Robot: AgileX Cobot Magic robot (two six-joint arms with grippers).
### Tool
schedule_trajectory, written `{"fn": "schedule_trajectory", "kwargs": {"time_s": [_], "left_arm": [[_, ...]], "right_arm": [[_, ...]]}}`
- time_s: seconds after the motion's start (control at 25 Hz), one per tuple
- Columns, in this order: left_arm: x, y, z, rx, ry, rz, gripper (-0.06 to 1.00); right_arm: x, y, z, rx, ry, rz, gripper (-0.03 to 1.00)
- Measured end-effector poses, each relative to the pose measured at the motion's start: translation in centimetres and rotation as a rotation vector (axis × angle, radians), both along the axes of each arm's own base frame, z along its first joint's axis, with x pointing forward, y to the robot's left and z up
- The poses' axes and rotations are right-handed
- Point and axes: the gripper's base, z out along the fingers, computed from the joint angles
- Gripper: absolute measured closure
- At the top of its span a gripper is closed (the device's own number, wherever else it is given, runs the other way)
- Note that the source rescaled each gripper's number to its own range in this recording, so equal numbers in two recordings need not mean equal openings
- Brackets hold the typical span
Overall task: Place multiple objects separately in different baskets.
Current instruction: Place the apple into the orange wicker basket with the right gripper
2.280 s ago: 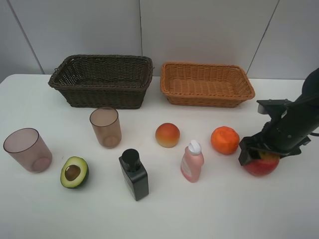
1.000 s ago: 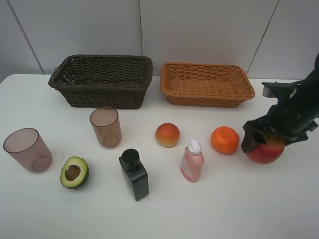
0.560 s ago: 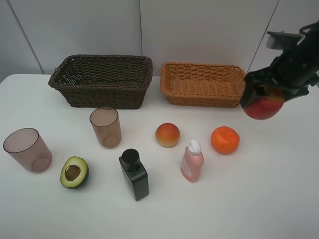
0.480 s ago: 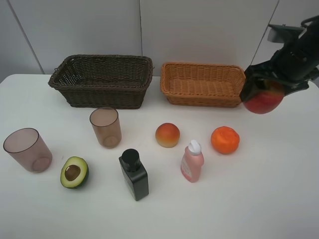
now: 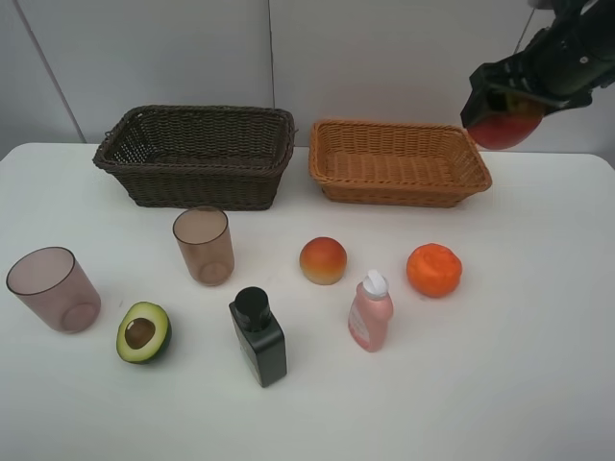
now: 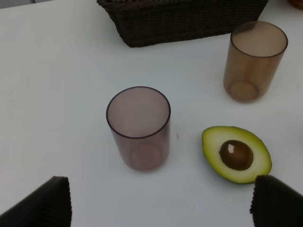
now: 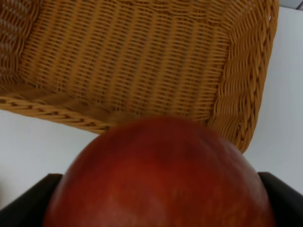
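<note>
My right gripper (image 5: 509,104) is shut on the red apple (image 5: 500,132), high above the right end of the light tan basket (image 5: 399,197). In the right wrist view the apple (image 7: 161,175) fills the foreground over the tan basket's wall (image 7: 246,94). The dark brown basket (image 5: 192,182) stands left of the tan one. My left gripper (image 6: 161,208) is open over bare table, near a cup (image 6: 138,127) and the halved avocado (image 6: 236,153). On the table stand two cups (image 5: 53,288) (image 5: 204,245), the avocado (image 5: 144,332), a black bottle (image 5: 258,338), a pink bottle (image 5: 371,312), a peach (image 5: 323,260) and a tangerine (image 5: 433,270).
The white table (image 5: 538,365) runs to a pale wall behind the baskets. The left arm does not show in the exterior view. The second cup (image 6: 254,59) and the dark basket (image 6: 189,19) lie beyond the left gripper.
My right gripper has lifted the apple off the table and carried it up and back, from beside the tangerine to above the tan basket's right end. Nothing else moved.
</note>
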Motion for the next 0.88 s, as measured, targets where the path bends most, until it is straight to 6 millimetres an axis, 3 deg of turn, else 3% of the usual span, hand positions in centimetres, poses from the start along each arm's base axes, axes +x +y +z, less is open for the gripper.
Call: {"fn": "schedule_trajectory", "kwargs": {"time_s": [0.6,0.88], "left_arm": [[0.0,0.0,0.0,0.000,0.000,0.000,-0.06],[0.0,0.0,0.0,0.000,0.000,0.000,-0.06]], "right_arm": [[6.5,1.6,-4.2,-0.008,0.020,0.019,0.26],[8.0,2.7,-7.2,-0.013,0.062,0.039,0.26]]}}
